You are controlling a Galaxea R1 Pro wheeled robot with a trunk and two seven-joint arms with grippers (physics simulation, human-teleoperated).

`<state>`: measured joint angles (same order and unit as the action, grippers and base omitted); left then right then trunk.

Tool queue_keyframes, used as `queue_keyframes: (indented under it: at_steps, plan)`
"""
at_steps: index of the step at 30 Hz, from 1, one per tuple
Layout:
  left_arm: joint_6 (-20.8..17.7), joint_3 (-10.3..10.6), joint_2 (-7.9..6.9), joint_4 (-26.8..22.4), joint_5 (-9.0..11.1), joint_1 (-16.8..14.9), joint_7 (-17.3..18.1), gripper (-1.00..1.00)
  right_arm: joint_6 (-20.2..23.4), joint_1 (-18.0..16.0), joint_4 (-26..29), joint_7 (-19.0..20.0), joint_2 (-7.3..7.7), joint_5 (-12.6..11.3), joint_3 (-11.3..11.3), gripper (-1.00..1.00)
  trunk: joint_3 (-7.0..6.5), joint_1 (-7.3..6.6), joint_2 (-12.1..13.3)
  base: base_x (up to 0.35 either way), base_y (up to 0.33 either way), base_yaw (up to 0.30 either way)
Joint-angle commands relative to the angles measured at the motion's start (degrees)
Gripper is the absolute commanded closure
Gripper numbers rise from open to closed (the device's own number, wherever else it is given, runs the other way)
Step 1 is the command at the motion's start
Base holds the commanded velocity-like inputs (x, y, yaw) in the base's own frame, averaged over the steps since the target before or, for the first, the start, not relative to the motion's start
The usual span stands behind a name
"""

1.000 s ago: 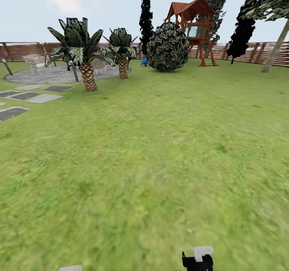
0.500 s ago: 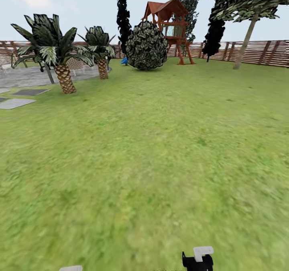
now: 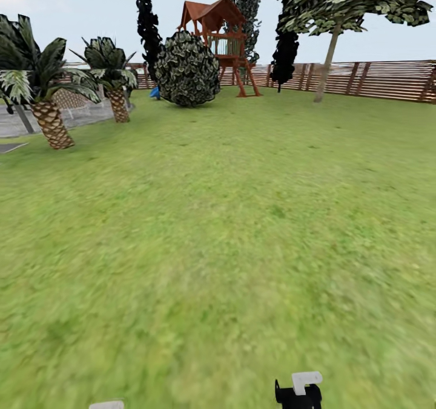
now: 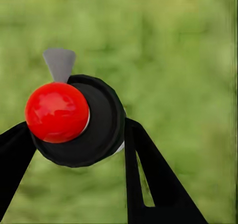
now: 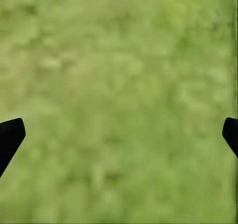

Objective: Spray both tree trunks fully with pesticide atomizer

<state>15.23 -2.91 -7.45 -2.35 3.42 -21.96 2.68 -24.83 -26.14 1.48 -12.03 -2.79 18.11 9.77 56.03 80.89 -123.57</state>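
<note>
Over the last second the whole head view has slid leftward: the palms point(image 3: 45, 94), the round bush point(image 3: 188, 69) and the wooden play tower point(image 3: 218, 43) all sit further left than before, and a leafy tree with a pale bare trunk point(image 3: 327, 64) has come well into view by the slat fence point(image 3: 387, 79). That is the camera turning right, not the things moving. I judge the robot is swinging round in search of a tree to spray.

The pesticide atomizer point(image 4: 74, 119) is already off the floor, clamped in the left end effector point(image 4: 74, 149): the left wrist view looks down on its dark round body, red cap and grey nozzle, with a black finger on each side. The right end effector point(image 5: 119, 134) holds nothing, its fingers spread wide apart over blurred grass.

The lawn point(image 3: 218, 245) is plain green turf running to the fence, with grey paving at its far left edge. No trunk is within spraying reach yet.
</note>
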Motion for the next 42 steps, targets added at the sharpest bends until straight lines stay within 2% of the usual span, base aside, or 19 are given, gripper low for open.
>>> queue_keyframes:
  at_steps: [1,42]
  plan:
    - [0.2,-0.2,-0.05,0.0,0.4,0.0,0.3,1.00,-0.1,0.0,-0.1,-0.3,-0.02,0.6,0.4,-1.00,0.05,0.03,0.0,0.338,0.000,-0.300]
    - [0.2,-0.3,-0.33,0.1,0.4,0.0,0.2,1.00,-0.1,0.0,-0.1,-0.3,-0.02,0.6,0.4,-1.00,0.05,0.03,0.0,0.338,-0.067,-0.296]
